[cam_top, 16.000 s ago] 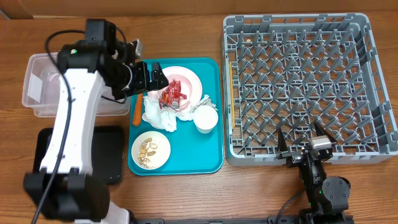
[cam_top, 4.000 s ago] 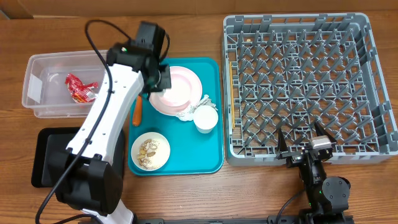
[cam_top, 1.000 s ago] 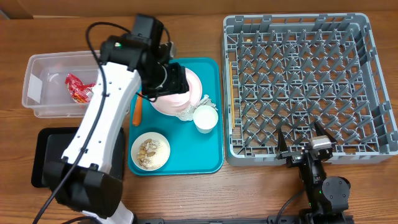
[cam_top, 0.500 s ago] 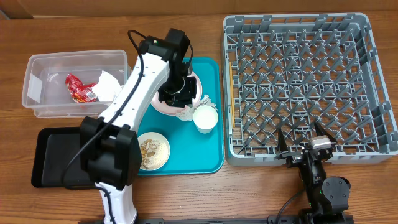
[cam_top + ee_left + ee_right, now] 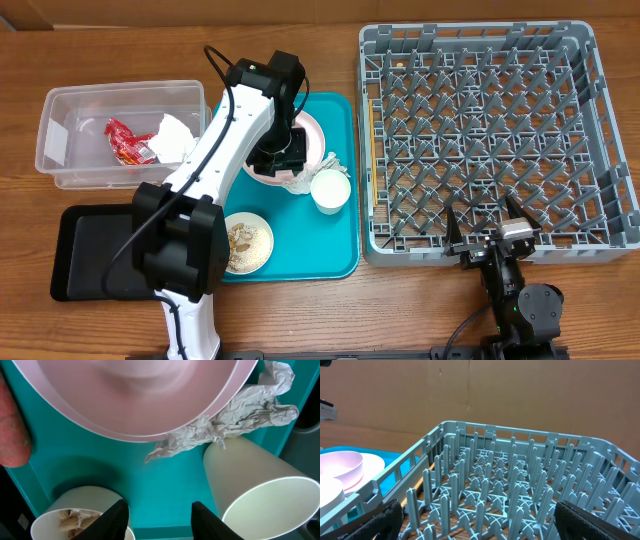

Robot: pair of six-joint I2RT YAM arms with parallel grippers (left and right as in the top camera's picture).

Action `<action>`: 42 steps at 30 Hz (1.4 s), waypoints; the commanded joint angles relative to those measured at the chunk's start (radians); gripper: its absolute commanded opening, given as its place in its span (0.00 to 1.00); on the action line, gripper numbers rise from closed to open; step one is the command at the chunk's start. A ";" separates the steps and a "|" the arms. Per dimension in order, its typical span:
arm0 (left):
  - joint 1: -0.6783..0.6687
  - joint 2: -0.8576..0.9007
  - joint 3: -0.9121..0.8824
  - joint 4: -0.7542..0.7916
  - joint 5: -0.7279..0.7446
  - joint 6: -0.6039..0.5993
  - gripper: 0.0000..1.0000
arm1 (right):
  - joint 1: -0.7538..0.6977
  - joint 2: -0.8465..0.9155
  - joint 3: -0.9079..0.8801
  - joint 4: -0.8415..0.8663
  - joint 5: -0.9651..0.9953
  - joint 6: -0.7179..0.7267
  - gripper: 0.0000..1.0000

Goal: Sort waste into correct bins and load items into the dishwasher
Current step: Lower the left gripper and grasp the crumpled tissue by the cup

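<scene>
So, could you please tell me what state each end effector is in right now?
Left end effector: open, holding nothing.
Right end effector: open, holding nothing.

You are watching white shells (image 5: 215,145) and black joints (image 5: 180,238) running behind the black left end effector (image 5: 285,160), a black cable (image 5: 209,55) looping alongside. The right end effector (image 5: 483,222) is showing black fingers (image 5: 452,228) with a silver block (image 5: 513,231) behind.

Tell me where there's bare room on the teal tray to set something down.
The tray is bare in its lower right corner, bordered by the cup above and the crumb bowl on the left. The upper half is crowded: plate, napkin, cup and left gripper sit close together.
</scene>
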 commanded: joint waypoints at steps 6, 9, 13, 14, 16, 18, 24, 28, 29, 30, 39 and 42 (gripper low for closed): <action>-0.010 0.009 -0.020 0.012 -0.026 -0.021 0.43 | -0.007 -0.011 -0.010 0.006 0.005 -0.003 1.00; -0.010 0.009 -0.050 0.037 -0.025 -0.022 0.41 | -0.007 -0.011 -0.010 0.006 0.005 -0.003 1.00; -0.010 0.009 -0.119 0.108 -0.025 -0.032 0.42 | -0.007 -0.011 -0.010 0.006 0.005 -0.003 1.00; -0.010 0.009 -0.129 0.120 -0.026 -0.032 0.43 | -0.007 -0.011 -0.010 0.006 0.005 -0.003 1.00; -0.009 0.009 -0.156 0.157 -0.028 -0.032 0.44 | -0.007 -0.011 -0.010 0.006 0.005 -0.003 1.00; -0.009 0.009 -0.174 0.188 -0.029 -0.032 0.44 | -0.007 -0.011 -0.010 0.006 0.005 -0.003 1.00; -0.010 0.009 -0.206 0.271 -0.028 -0.032 0.51 | -0.007 -0.011 -0.010 0.006 0.005 -0.003 1.00; -0.010 0.009 -0.220 0.295 -0.028 -0.032 0.59 | -0.007 -0.011 -0.010 0.006 0.005 -0.003 1.00; -0.010 0.009 -0.224 0.298 -0.028 -0.032 0.59 | -0.007 -0.011 -0.010 0.006 0.005 -0.003 1.00; -0.010 0.009 -0.227 0.301 -0.028 -0.032 0.59 | -0.007 -0.011 -0.010 0.006 0.005 -0.003 1.00; -0.014 0.009 -0.275 0.342 -0.025 -0.036 0.58 | -0.007 -0.011 -0.010 0.006 0.005 -0.003 1.00; -0.014 0.009 -0.282 0.348 -0.025 -0.036 0.51 | -0.007 -0.011 -0.010 0.006 0.005 -0.003 1.00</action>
